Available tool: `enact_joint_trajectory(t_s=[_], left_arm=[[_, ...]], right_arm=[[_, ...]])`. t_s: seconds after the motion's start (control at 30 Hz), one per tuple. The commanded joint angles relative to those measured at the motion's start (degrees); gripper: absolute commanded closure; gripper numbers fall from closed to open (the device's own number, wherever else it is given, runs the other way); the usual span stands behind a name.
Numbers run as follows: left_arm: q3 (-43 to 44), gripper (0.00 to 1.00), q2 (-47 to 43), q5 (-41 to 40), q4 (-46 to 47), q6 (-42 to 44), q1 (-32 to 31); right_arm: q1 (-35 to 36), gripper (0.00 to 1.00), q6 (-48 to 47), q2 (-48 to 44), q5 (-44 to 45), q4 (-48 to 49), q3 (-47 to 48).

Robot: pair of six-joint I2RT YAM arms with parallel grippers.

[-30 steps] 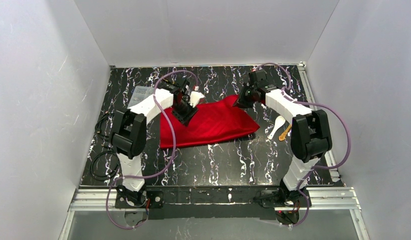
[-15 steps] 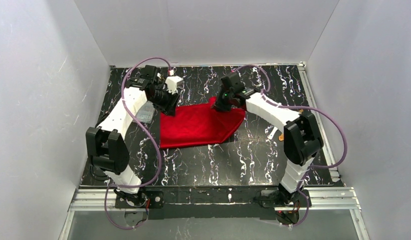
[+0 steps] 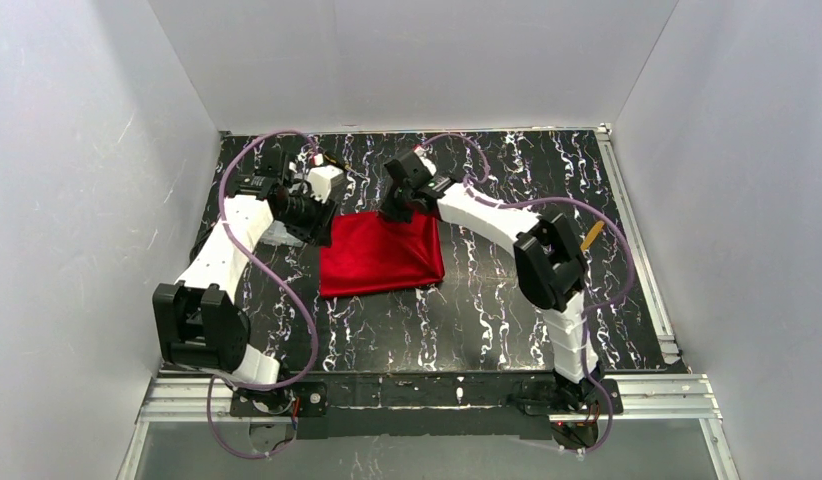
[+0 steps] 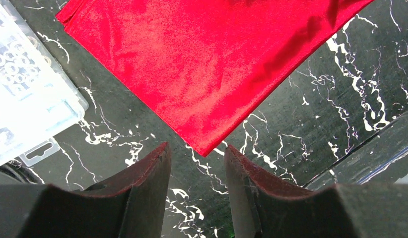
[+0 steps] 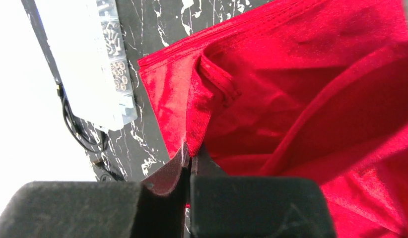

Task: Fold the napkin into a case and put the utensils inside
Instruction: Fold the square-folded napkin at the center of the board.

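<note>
One napkin (image 3: 380, 253) counted: bright red cloth, faint sheen, fine ribbed weave, stitched hem. Folded over into a rough square of layered plies, flat on the surface (image 3: 467, 320) between the two arms. Surface: black, glossy, veined white like marble.

Two arms noted, left arm (image 3: 227, 240) and right arm (image 3: 487, 215), white shells with black joints. Right jaws closed tight on the napkin's hem at its far edge, cloth there raised in loose, creased folds. Left jaws parted, gripping nothing, flat black pads, poised above the surface just off the napkin's pointed near left corner; no contact with the cloth.

One clear plastic box (image 3: 283, 232) with small compartments, small metal parts inside, just left of the napkin and partly under the left arm.

One utensil (image 3: 591, 237) seen: slender, yellow-gold, well right of the napkin, beside the right arm's elbow.
</note>
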Motion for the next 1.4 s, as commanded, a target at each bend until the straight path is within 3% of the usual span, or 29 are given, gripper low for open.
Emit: enact_joint_trajectory(t_s=[0.0, 0.27, 0.47, 0.53, 0.63, 0.87, 1.03, 1.2, 1.37], left_arm=[[-2.14, 0.58, -3.11, 0.08, 0.82, 1.11, 1.33], [-2.96, 0.58, -3.9, 0.71, 1.41, 1.82, 3.72], [-3.12, 0.58, -3.6, 1.55, 1.98, 1.63, 4.79], [-3.02, 0.58, -3.54, 1.73, 2.12, 1.47, 5.0], [-2.81, 0.59, -3.38, 1.89, 2.13, 1.05, 5.12], [-1.87, 0.59, -2.72, 1.38, 1.86, 0.55, 5.09], [-0.63, 0.59, -2.25, 1.57, 0.61, 0.31, 5.11], [0.33, 0.59, -1.82, 2.83, -0.25, -0.53, 5.12], [0.11, 0.59, -1.04, 3.07, -0.59, -0.82, 5.1]], right_arm=[[2.01, 0.99, 3.41, 5.27, 1.42, -2.91, 8.18], [4.7, 0.99, 3.41, 15.88, 1.71, -9.99, 20.98], [6.33, 0.99, 3.19, 18.95, 2.0, -10.53, 24.6], [6.86, 0.87, 2.69, 20.66, 0.8, -10.47, 26.37], [7.39, 0.56, 1.29, 24.08, -3.41, -10.29, 30.19], [7.5, 0.27, -8.8, 23.14, -2.82, -12.19, 36.46], [5.02, 0.14, -18.38, 14.29, -3.09, -10.93, 28.97], [-1.23, 0.14, -26.49, 2.83, -5.04, -7.93, 11.91], [-7.4, 0.18, -29.74, -4.42, -12.58, -4.01, -2.04]])
